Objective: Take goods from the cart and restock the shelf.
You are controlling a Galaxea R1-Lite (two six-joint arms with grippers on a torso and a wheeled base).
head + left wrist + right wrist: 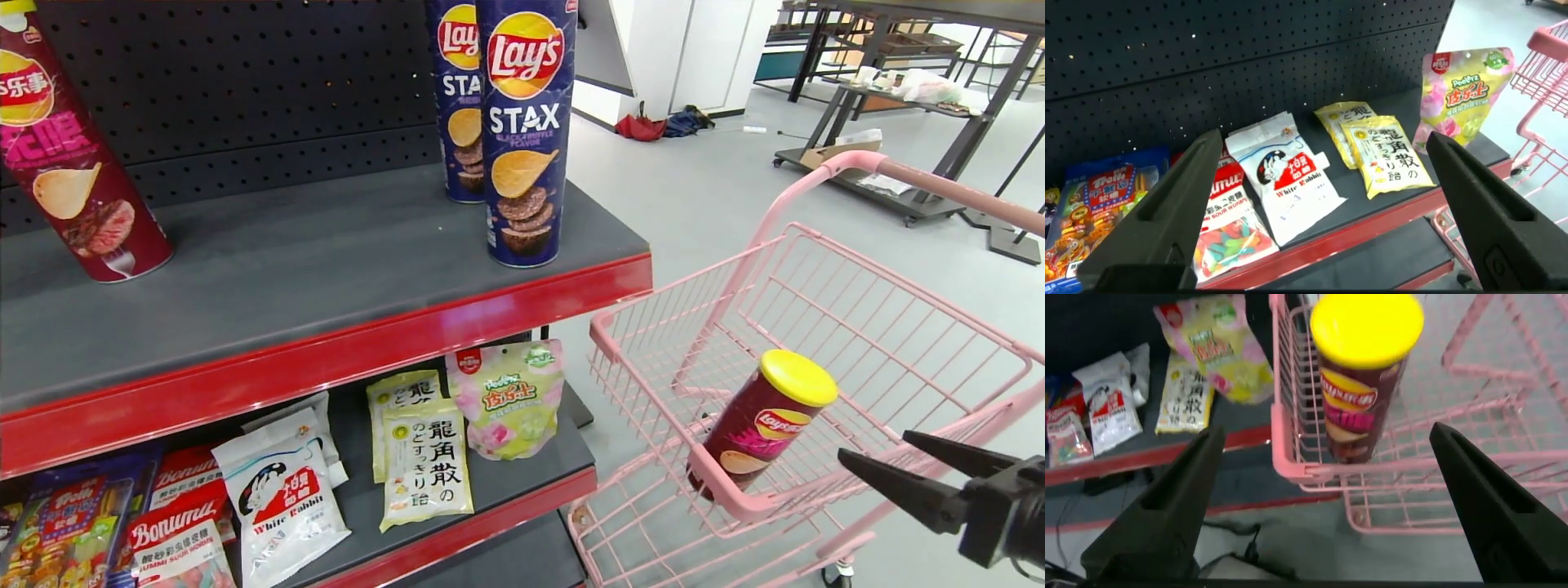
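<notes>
Prongs of the right gripper (873,447) are standing wide apart and holding nothing at the lower right of the head view, just beside the pink cart (653,392), where the maroon chip can (763,425) is leaning in a corner — the upper shelf (326,269) is carrying two blue cans (522,131) at top centre. Seen from the left wrist, the left gripper (1323,139) is gaping wide and empty before snack bags (1286,175) lying on the lower shelf. Seen from the right wrist, the yellow-lidded can is sitting just inside the cart's rim — beyond the wide-set prongs.

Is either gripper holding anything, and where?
Nothing is held: left gripper and right gripper are both open and empty; the chips can sits in the cart.
</notes>
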